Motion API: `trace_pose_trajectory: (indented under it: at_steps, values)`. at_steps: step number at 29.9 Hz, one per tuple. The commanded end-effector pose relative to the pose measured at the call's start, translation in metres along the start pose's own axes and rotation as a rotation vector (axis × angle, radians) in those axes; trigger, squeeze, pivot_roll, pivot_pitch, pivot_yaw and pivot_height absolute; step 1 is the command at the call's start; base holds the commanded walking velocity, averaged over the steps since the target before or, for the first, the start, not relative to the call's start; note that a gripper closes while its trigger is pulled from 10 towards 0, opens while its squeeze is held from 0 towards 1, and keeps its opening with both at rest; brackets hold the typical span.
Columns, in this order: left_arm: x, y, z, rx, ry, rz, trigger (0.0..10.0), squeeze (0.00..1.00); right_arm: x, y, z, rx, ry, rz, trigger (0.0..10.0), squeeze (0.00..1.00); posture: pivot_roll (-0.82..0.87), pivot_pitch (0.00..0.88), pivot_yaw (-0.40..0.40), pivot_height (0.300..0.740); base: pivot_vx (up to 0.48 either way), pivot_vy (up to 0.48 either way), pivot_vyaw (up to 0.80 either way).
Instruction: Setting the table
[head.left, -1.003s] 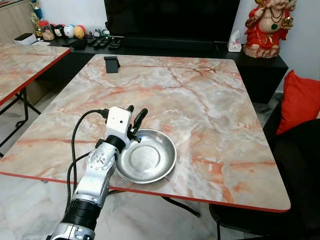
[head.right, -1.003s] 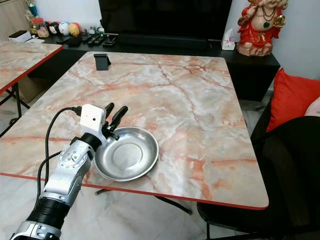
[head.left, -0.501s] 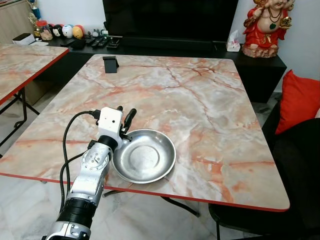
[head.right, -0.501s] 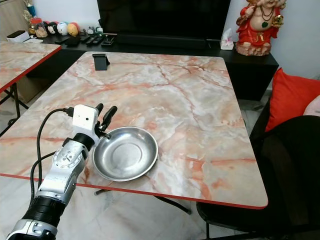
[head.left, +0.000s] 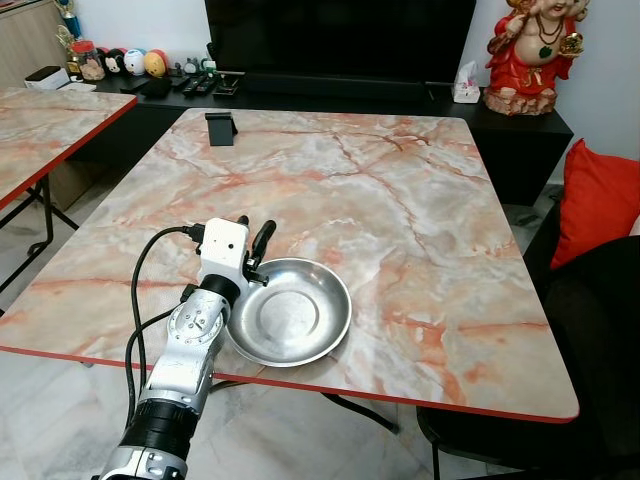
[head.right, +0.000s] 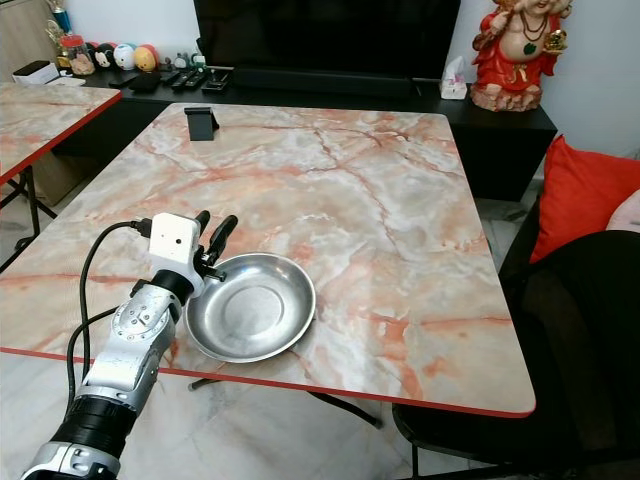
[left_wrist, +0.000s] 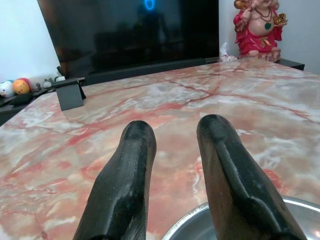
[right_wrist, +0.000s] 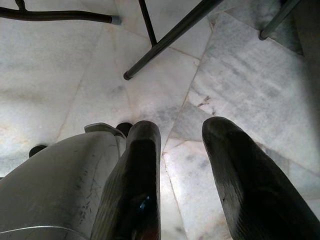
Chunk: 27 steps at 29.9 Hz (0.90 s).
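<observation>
Landmark: round shallow stainless-steel plate (head.left: 290, 312), lying flat on the pink-and-white marble-pattern table with red edging (head.left: 400, 200), close to the table's near edge and toward its left half.

Left gripper (head.left: 254, 243): released, the two black fingers parted with nothing between them. It is above the plate's left-rear rim; in the left wrist view the left gripper's fingers (left_wrist: 125, 185) point across the table toward the black television, and the plate's rim curves in just under the finger on the plate's side. That finger is well above the rim, not touching it. The fingers do not straddle the rim.

Key relation: the plate lies to the right of and slightly nearer than the left gripper's fingertips. A round plate has no long axis, so any rim point would serve. The left arm is clearly the nearer one.

Right gripper (right_wrist: 180, 170): hangs idle over grey marble floor tiles, fingers apart, empty.

Beyond the plate, at the table's far left corner, stands a small black phone stand (head.left: 221, 128); well apart, not in the way.

Judgement: the plate appears set down. If it needs shifting, the fingers must first move right and down to bracket the rim.
</observation>
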<state>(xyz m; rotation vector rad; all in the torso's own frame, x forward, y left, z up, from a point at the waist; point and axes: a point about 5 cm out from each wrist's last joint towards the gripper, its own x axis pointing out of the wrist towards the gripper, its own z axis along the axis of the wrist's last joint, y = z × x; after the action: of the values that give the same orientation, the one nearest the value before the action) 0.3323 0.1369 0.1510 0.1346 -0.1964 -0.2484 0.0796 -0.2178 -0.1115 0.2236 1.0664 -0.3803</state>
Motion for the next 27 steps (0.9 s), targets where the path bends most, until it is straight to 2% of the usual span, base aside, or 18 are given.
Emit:
trace_pose_trajectory:
  at_steps: [1,27]
  values:
    - [0.0017,0.0007,0.0042,-0.003,-0.006,0.008,10.0,0.00,0.0000,-0.0018,0.0012,0.015,-0.007,-0.006,10.0,0.00,0.07,0.000,-0.026,0.728,0.000,0.000,0.00]
    - [0.0051,-0.0047,0.0056,-0.015,-0.010,-0.008,10.0,0.00,0.0004,0.0014,0.0015,0.006,-0.007,0.004,10.0,0.00,0.09,0.000,-0.031,0.728,0.000,0.267,0.00]
